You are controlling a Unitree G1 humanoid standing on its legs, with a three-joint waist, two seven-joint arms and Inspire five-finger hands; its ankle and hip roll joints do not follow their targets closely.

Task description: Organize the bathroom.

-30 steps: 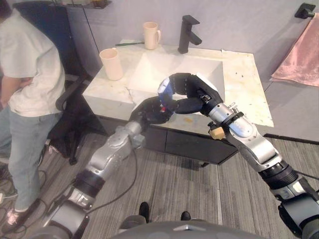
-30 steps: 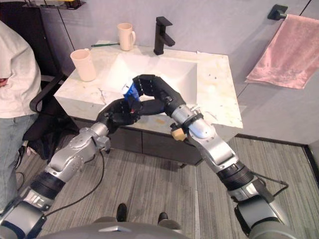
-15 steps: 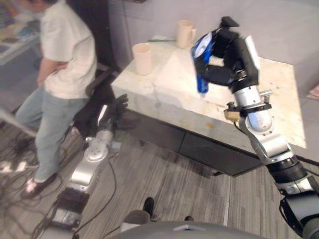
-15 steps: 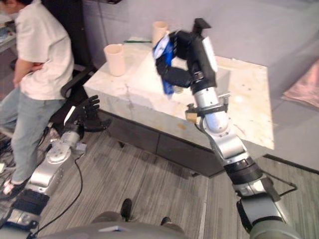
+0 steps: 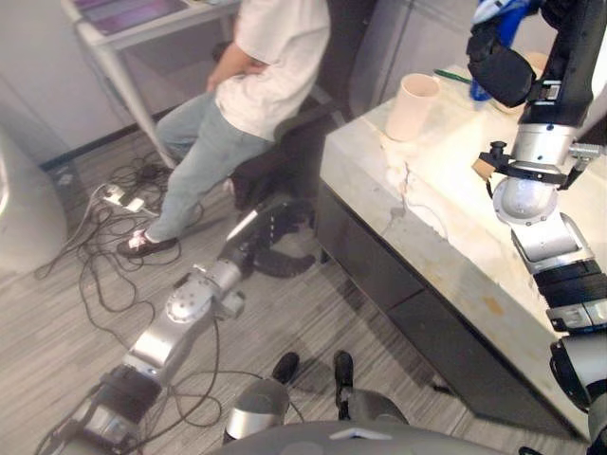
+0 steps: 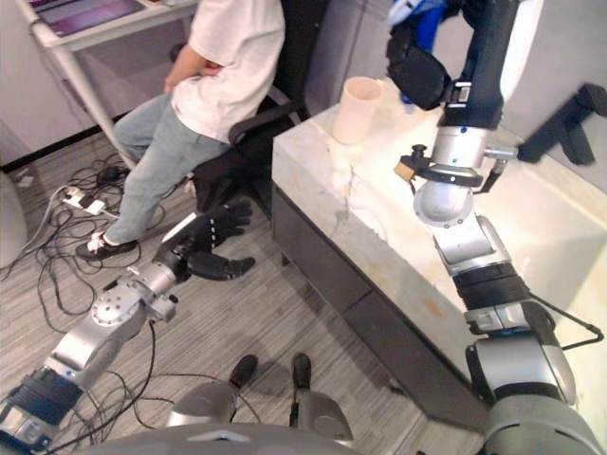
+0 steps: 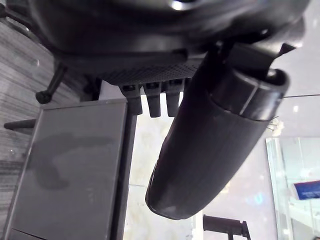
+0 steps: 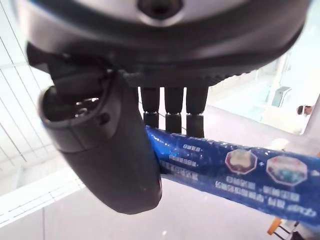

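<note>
1. Right hand [image 8: 105,145] is raised high above the counter [image 5: 455,227]. Fingers and thumb are curled round a blue tube [image 8: 225,170] with printed labels, most likely toothpaste, so the tube is in the air and not yet put away.
2. In the head views the tube [image 5: 493,13] shows at the top edge, above the far part of the counter, near the cups.
3. Left hand [image 6: 216,232] is at about counter height over the floor [image 5: 85,313], off the counter's front left corner and near the chair [image 6: 248,152]. Fingers are spread and relaxed; it holds nothing.
4. A cream cup [image 5: 412,106] stands upright at the counter's left edge. A second cup [image 5: 537,64] is partly hidden behind the right arm, towards the back edge.
5. A green stick-like item [image 5: 453,76], maybe a toothbrush, lies flat on the counter between the two cups. Hard to be sure.
6. A black faucet [image 6: 569,123] shows at the right, past the arm.
7. Progress, my judgement: the tube is picked up and lifted, roughly mid-task. Left to do: set the tube into or beside a cup. The green item probably needs stowing too.
8. A person [image 5: 251,85] sits next to the counter's left end, well clear of both hands.
</note>
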